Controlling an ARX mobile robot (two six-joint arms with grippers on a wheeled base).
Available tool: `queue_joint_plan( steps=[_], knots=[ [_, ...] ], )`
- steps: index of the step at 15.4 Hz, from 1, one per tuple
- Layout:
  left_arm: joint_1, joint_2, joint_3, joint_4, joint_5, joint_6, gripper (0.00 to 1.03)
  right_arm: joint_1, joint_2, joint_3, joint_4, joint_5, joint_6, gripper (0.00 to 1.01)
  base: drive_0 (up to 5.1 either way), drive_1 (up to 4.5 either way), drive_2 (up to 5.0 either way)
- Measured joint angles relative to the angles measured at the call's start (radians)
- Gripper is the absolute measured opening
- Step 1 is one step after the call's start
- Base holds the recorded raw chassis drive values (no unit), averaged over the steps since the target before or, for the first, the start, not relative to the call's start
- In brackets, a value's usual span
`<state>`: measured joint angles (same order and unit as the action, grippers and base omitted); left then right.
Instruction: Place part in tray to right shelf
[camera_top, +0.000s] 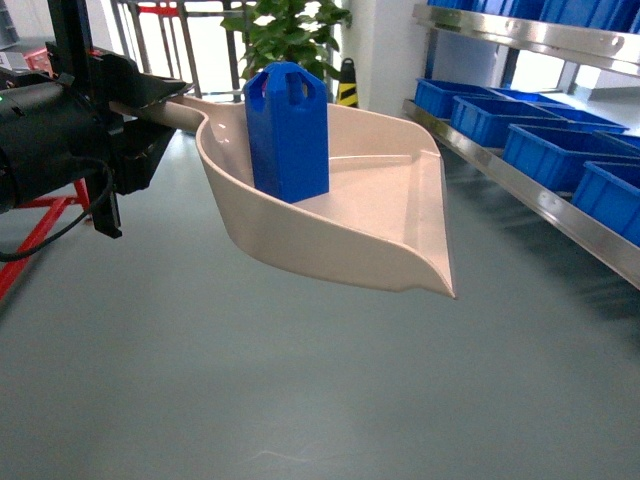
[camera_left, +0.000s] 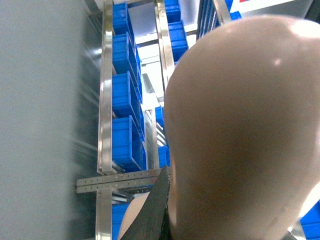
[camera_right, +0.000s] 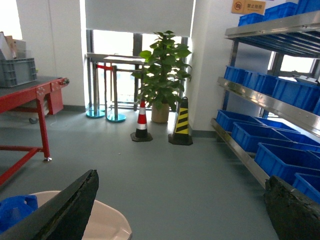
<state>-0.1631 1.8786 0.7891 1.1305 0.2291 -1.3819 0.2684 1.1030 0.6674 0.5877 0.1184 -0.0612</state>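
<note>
Left tool (camera_top: 150, 105) of mine is clenched on the tray (camera_top: 390, 225) handle at 9 o'clock; my right tool (camera_right: 180, 210) hangs released. Right shelf (camera_top: 560, 205) sits at 3 o'clock, not yet reached. Part (camera_top: 288, 130) stands upright in the tray: loading looks done, delivery remains.

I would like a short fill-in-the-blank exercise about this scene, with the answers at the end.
1. The blue part stands upright in the beige ____.
2. The left claw holds the tray by its ____.
3. The crates on the right shelf are ____ in colour.
4. The tray is held above the grey ____.

Answers: tray; handle; blue; floor
</note>
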Motion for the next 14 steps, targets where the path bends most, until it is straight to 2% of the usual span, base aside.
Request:
queue_joint_plan(
  steps=[14],
  knots=[
    [0.0, 0.0, 0.0, 0.0, 0.0, 0.0, 0.16, 0.0, 0.0, 0.0, 0.0, 0.0, 0.0, 0.98, -1.6, -1.61, -1.6]
  ],
)
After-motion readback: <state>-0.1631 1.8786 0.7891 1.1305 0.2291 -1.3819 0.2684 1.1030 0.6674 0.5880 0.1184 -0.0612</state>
